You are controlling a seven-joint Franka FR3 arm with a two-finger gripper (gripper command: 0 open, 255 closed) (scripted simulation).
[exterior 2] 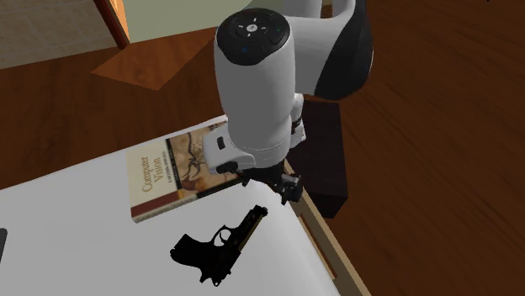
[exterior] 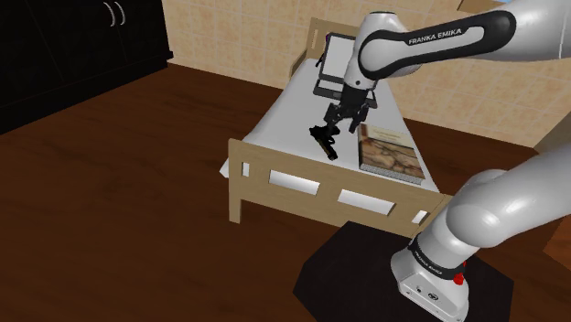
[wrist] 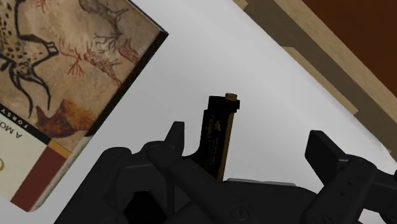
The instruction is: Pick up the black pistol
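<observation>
- The hand, upper centre of the shoulder view, is spread wide and holds nothing.
- The black pistol lies lower centre on the white bed, near a book.

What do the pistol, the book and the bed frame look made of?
The pistol looks like matte black metal, with a brassy strip along the barrel. The book is paper, judging by its printed cover. The bed frame seems pale wood.
</observation>
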